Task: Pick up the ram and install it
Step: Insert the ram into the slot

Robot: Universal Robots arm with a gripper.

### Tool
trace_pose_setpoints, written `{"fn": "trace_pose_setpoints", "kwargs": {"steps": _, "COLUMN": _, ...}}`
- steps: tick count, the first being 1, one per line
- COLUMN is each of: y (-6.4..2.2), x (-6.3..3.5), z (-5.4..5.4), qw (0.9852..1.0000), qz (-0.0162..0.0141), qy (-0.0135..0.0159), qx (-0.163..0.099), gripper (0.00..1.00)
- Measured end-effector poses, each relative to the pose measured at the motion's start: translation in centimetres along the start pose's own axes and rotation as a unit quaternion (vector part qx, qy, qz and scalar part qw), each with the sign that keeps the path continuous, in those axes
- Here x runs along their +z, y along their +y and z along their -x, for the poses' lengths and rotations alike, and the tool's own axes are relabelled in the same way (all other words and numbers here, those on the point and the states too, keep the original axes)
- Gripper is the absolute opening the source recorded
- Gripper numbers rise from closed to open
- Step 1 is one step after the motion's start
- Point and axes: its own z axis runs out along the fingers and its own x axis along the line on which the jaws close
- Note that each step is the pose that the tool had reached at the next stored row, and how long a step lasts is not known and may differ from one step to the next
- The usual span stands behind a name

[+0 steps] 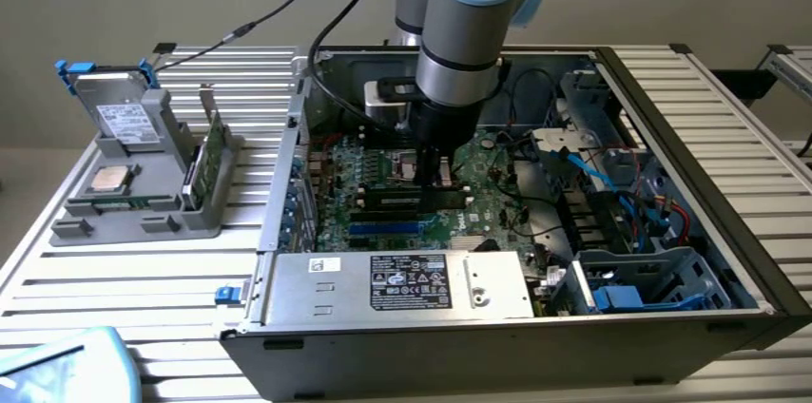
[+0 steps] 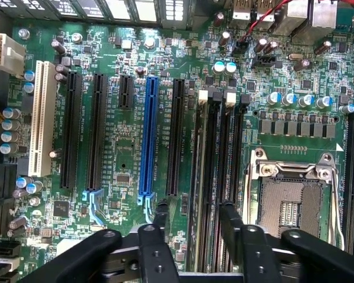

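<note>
1. Slatted metal table (image 1: 127,289) carries an open computer case (image 1: 444,355), with the circuit board (image 2: 118,177) lying flat inside.
2. Gripper (image 2: 194,221) hangs straight over the memory slots (image 2: 224,177), its fingers (image 2: 161,218) spread wide and pinching nothing.
3. Ram (image 2: 202,171) seems to stand edge-on in a slot directly beneath, between the fingers, its long axis along the slots and across the finger gap.
4. Seen edge-on, its seating is hard to judge; the gripper hides its near end.
</note>
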Motion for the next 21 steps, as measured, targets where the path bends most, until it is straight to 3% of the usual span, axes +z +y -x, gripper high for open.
{"fn": "trace_pose_setpoints", "kwargs": {"steps": 1, "y": 0.10, "x": -0.06, "z": 0.0, "qw": 1.0000, "qz": 0.0000, "qy": 0.0000, "qx": 0.000, "gripper": 0.52}}
{"fn": "trace_pose_setpoints", "kwargs": {"steps": 9, "y": 0.96, "x": -0.98, "z": 0.1, "qw": 1.0000, "qz": -0.0002, "qy": 0.0000, "qx": 0.000, "gripper": 0.52}}
{"fn": "trace_pose_setpoints", "kwargs": {"steps": 12, "y": 0.97, "x": -1.03, "z": 0.1, "qw": 1.0000, "qz": -0.0002, "qy": 0.0000, "qx": 0.000, "gripper": 0.44}}
{"fn": "trace_pose_setpoints", "kwargs": {"steps": 17, "y": 1.00, "x": -1.35, "z": 0.1, "qw": 1.0000, "qz": -0.0002, "qy": 0.0001, "qx": 0.000, "gripper": 0.19}}
{"fn": "trace_pose_setpoints", "kwargs": {"steps": 21, "y": 1.02, "x": -1.57, "z": 0.1, "qw": 1.0000, "qz": -0.0002, "qy": 0.0004, "qx": 0.000, "gripper": 0.10}}
